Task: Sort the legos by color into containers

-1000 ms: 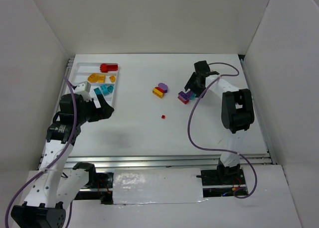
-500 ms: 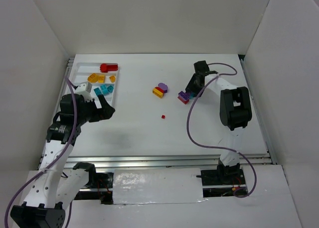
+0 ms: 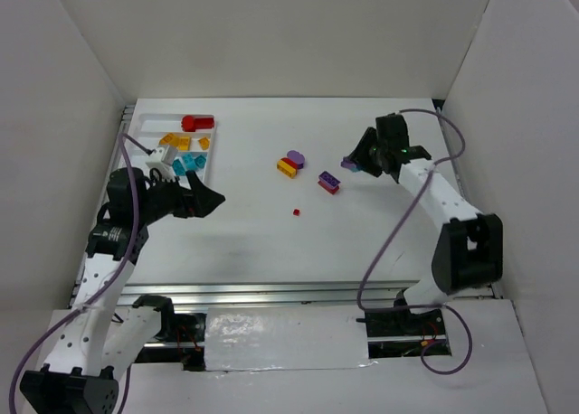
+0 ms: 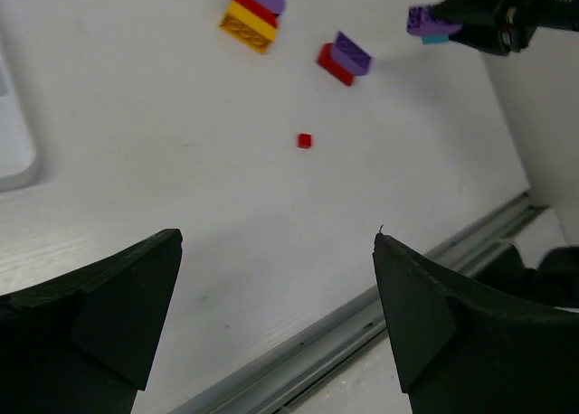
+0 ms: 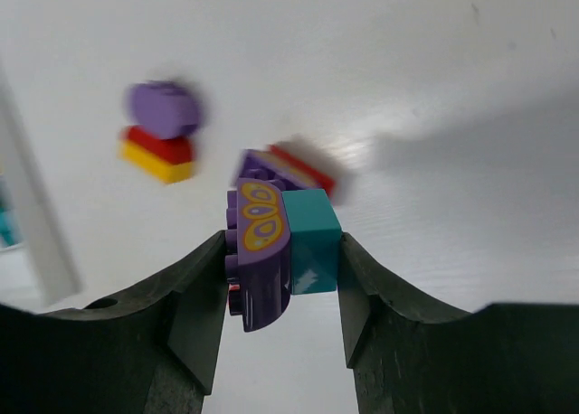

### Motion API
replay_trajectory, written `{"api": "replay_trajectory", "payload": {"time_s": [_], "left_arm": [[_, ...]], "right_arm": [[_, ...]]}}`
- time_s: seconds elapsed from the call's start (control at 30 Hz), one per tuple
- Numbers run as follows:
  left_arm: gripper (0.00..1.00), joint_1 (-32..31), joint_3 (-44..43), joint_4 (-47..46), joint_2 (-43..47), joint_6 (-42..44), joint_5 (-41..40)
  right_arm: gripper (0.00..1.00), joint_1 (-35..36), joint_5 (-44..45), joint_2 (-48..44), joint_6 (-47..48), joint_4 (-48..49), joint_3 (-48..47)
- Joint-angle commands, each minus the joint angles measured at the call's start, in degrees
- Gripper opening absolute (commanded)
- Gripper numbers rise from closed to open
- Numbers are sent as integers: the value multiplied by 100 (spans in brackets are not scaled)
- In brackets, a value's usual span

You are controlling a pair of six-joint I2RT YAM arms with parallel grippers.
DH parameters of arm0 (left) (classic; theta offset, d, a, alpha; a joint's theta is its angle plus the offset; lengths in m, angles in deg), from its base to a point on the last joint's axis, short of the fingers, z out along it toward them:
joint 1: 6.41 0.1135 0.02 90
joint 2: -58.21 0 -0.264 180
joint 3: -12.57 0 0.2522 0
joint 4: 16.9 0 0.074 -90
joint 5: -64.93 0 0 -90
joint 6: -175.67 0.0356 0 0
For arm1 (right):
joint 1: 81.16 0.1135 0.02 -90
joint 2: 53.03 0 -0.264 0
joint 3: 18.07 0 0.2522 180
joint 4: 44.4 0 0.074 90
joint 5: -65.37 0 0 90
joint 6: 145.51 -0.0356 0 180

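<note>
Left gripper stands wide and empty, just beside the white compartmented plastic tray. Right gripper clamps joined purple-and-teal plastic bricks above the white table. Recommendation: separate the colours before depositing.

Top cam: fixed, high over the near edge, looks down on the whole table, far off; left wrist cam: raised at the table's left side, faces right and down across it, own fingers along the bottom; shares with top the yellow stack, red-purple stack, red stud, purple-teal pair; right wrist cam: very close on that pair, faces left, both stacks blurred behind it.
</note>
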Motion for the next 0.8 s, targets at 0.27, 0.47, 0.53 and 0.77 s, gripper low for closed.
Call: {"api": "replay_trajectory", "payload": {"time_s": [0.27, 0.47, 0.53, 0.77], "left_arm": [[100, -1990, -83, -3908, -777, -1342, 2219], [99, -4754, -1185, -2200, -1840, 1849, -1206], [99, -4896, -1054, -2410, -1929, 2159, -1448], [99, -5397, -1386, -2254, -2211, 3275, -2018]], "right_arm": [[0, 312, -3437, -2981, -318, 1126, 1563], [0, 549, -4935, -3710, -698, 1112, 1749], [0, 567, -5128, -3843, -541, 883, 1714], [0, 865, -4989, -4361, -364, 109, 1757]]}}
